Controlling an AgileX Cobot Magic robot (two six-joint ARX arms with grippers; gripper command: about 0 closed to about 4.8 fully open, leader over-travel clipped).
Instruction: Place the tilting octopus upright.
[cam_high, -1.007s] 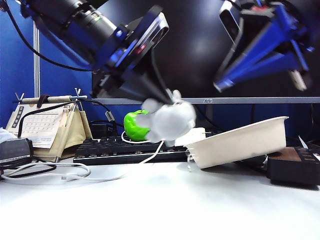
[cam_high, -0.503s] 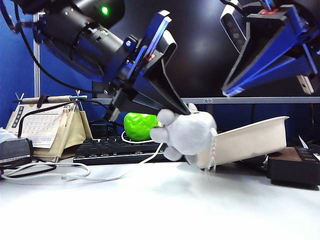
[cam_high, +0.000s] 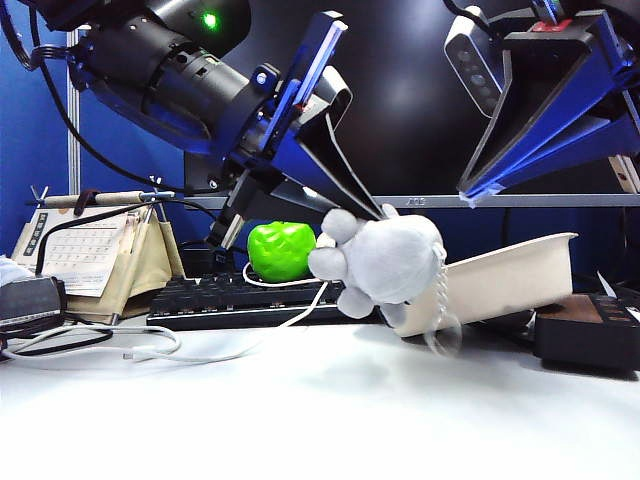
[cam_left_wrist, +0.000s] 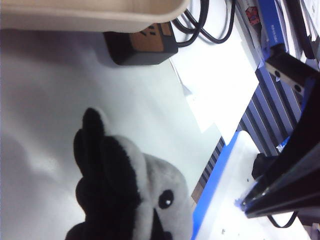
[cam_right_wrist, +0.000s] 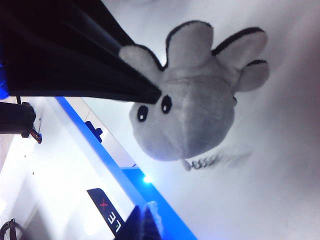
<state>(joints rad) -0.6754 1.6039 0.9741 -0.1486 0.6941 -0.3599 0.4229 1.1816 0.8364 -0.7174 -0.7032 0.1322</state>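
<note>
The octopus (cam_high: 385, 260) is a light-grey plush hanging above the white table (cam_high: 320, 410), clear of its surface. Its tentacles point left, its round head right, and a chain (cam_high: 440, 312) dangles under it. My left gripper (cam_high: 345, 215) is shut on it near the tentacles. The left wrist view shows the octopus (cam_left_wrist: 160, 195) close up with one black eye. In the right wrist view, the octopus (cam_right_wrist: 190, 120) has both eyes showing, with the left gripper's dark fingers (cam_right_wrist: 100, 70) pinching it. My right gripper (cam_high: 470, 190) hangs high on the right, fingertips together and empty; its tips (cam_right_wrist: 145, 220) also show in its own wrist view.
A green ball-like thing (cam_high: 282, 250) sits behind on a black keyboard (cam_high: 230, 297). A tilted cream tray (cam_high: 500, 280) stands right of the octopus, with a dark box (cam_high: 590, 335) beyond it. A desk calendar (cam_high: 85, 255) and a white cable (cam_high: 150, 350) lie at the left.
My left gripper has carried the octopus to the right and a little lower, turning the wrist, so the plush is now in front of the tray. The right gripper has shifted slightly right.
</note>
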